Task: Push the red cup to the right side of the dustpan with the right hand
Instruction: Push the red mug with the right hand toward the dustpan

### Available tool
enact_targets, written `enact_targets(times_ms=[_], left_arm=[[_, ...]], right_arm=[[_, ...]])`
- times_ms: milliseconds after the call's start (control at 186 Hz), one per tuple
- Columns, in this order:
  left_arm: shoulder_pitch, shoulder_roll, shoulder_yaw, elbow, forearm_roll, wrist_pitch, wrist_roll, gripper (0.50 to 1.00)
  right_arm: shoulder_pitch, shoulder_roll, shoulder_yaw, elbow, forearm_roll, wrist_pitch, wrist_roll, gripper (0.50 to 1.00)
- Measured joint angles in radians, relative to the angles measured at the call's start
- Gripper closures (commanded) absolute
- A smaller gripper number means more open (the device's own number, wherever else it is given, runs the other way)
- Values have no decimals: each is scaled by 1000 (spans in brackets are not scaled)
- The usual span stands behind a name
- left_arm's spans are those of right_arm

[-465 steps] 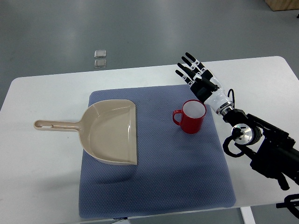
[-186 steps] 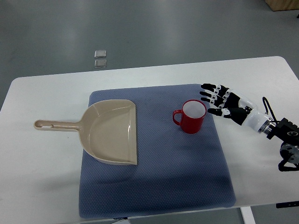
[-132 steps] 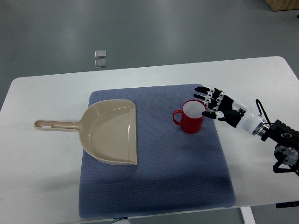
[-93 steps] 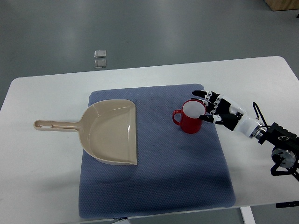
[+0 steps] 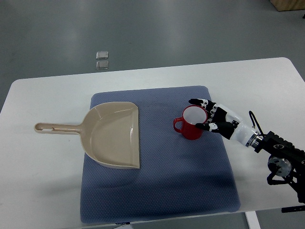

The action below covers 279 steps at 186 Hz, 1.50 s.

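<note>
A red cup (image 5: 191, 125) with a white inside stands upright on the blue mat (image 5: 157, 157), its handle pointing left. A beige dustpan (image 5: 112, 134) lies on the mat's left part, its handle reaching left onto the white table. My right hand (image 5: 209, 117) comes in from the right edge and its spread fingers (image 5: 198, 102) press against the cup's right side and rim. It holds nothing. A gap of mat lies between cup and dustpan. The left arm does not show.
The white table (image 5: 43, 95) extends around the mat. Two small clear squares (image 5: 102, 59) lie on the grey floor beyond the table's far edge. The right forearm (image 5: 276, 152) lies over the table's right front part.
My right hand swung down from behind the cup to its right side, then moved left into contact. The cup has shifted slightly left toward the dustpan.
</note>
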Motion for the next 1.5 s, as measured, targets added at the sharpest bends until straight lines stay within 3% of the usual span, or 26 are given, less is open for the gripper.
enact_targets(times_ms=[1498], left_arm=[[0,0,-1,0,0,0,0,500]], right_arm=[[61,184,-68,-69,-100,-172,0,574]])
